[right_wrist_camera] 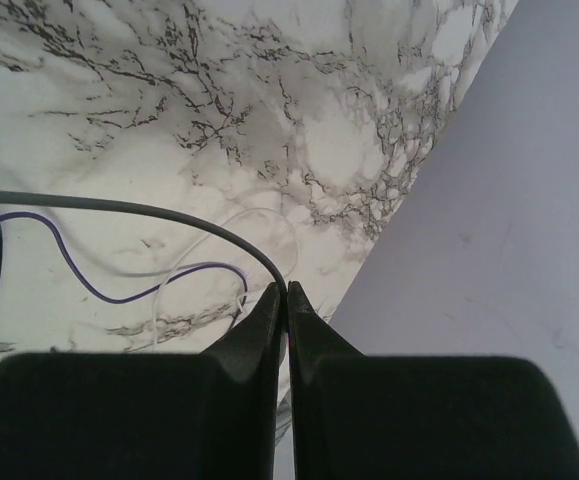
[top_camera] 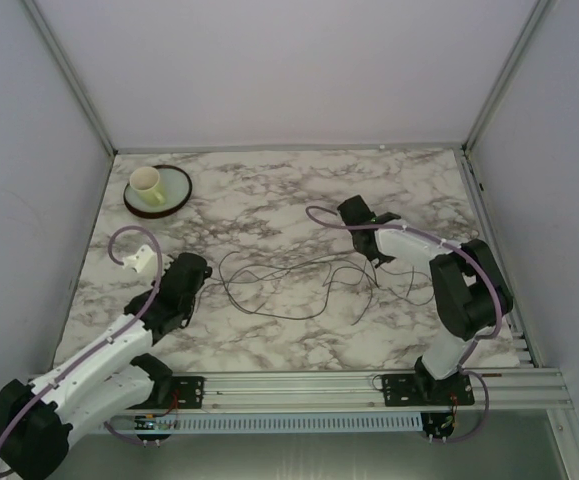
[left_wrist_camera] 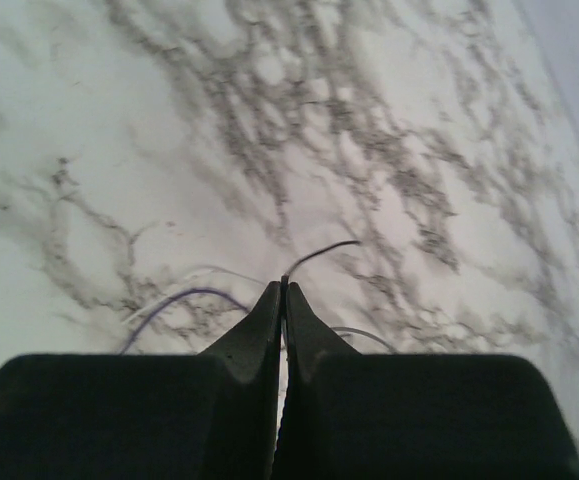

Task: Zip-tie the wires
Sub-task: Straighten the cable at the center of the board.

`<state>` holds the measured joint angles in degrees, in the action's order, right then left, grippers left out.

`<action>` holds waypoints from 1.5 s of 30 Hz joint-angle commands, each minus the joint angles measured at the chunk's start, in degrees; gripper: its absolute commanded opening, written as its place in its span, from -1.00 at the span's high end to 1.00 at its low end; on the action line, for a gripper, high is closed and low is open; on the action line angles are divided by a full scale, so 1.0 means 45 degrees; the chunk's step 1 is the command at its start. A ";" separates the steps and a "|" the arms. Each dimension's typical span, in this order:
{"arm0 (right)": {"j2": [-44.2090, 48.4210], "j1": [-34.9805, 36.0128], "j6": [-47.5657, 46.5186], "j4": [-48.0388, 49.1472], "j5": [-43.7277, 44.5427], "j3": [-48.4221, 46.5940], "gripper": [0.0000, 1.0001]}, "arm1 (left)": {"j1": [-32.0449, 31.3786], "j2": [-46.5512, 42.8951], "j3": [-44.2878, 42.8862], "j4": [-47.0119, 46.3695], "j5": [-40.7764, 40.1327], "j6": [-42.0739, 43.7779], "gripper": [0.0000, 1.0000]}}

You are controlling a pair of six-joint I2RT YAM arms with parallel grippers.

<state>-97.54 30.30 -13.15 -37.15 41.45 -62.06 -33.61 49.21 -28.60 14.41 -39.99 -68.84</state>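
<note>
The wires (top_camera: 289,275) lie in loose dark loops across the middle of the marble table, between my two arms. My left gripper (top_camera: 207,268) is at their left end. In the left wrist view it (left_wrist_camera: 283,285) is shut on a thin dark wire (left_wrist_camera: 321,249) whose tip curls out past the fingertips. A purple wire (left_wrist_camera: 174,299) trails to its left. My right gripper (top_camera: 374,258) is at the wires' right end. In its own view it (right_wrist_camera: 282,290) is shut on a thicker dark wire (right_wrist_camera: 119,207) that arcs off to the left, above a purple wire (right_wrist_camera: 79,282).
A pale cup (top_camera: 147,184) stands on a dark-rimmed plate (top_camera: 176,196) at the back left. Grey walls enclose the table on three sides; the right wall (right_wrist_camera: 489,220) is near my right gripper. A white clip (top_camera: 135,259) sits on the left arm.
</note>
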 commanded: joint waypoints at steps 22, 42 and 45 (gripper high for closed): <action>-0.0334 0.0294 -0.1741 0.2877 -0.0064 0.1292 1.00 | 0.0866 0.3417 0.1323 -0.2677 0.0743 -0.0434 1.00; -0.1437 0.0375 -0.1265 0.3238 -0.1361 0.1670 1.00 | 0.1101 0.6345 0.0942 -0.3470 0.1107 0.0169 1.00; -0.1498 0.0375 -0.1228 0.3223 -0.1399 0.1682 1.00 | 0.1101 0.6623 0.0854 -0.3499 0.1207 0.0227 1.00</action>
<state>-103.53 31.44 -19.94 -23.97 36.18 -54.43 -28.97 76.42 -24.75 -3.25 -36.07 -68.82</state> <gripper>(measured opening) 0.007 0.008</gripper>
